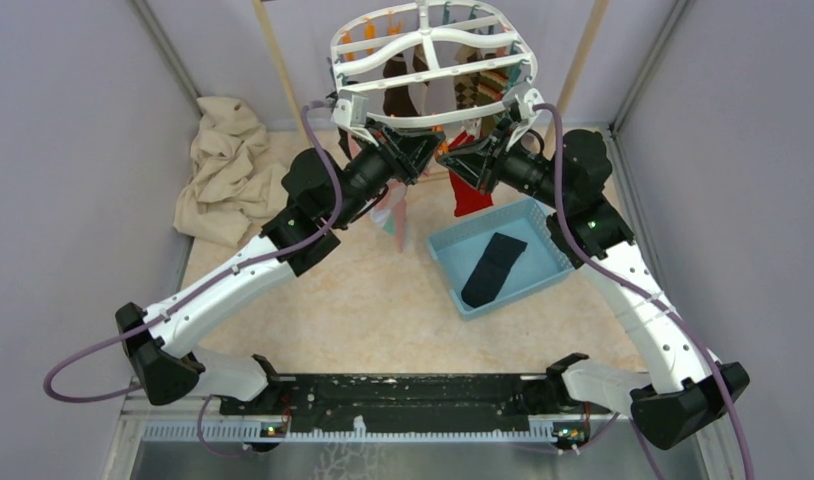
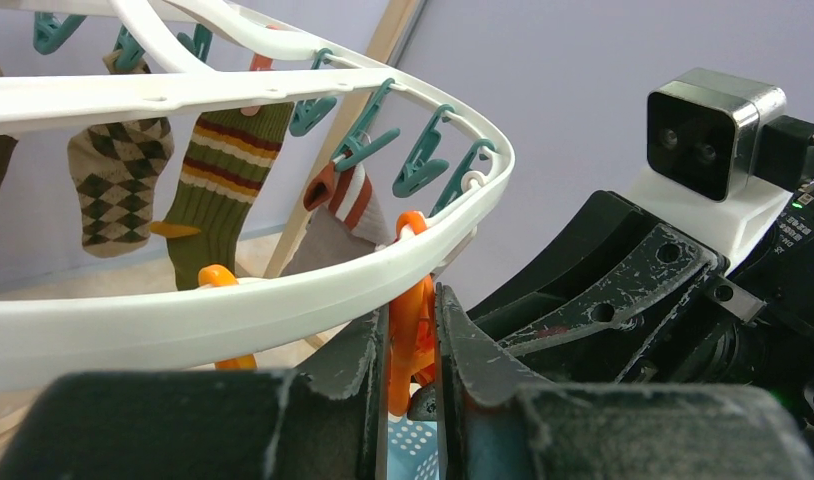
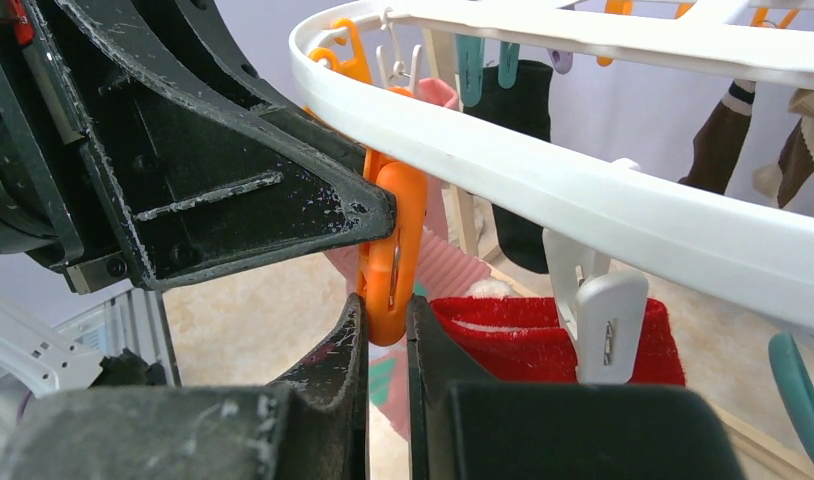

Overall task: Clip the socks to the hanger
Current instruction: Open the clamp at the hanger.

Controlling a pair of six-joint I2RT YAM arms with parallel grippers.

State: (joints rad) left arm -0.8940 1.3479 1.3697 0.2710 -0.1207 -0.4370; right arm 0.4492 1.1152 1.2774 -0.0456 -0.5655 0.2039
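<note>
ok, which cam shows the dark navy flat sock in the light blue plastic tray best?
Top external: the dark navy flat sock lies whole in the light blue plastic tray. Neither wrist view shows it; left wrist catches only a sliver of tray.

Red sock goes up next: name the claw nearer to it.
Right. The right claw is at the top edge of the red sock; the left claw grips the orange peg beside it.

Your right tool hides the red sock's left end, so you cannot tell whether the orange peg bites it. Overhead, the hanger's stem runs off the upper edge, and its far pegs are too small to count.
</note>
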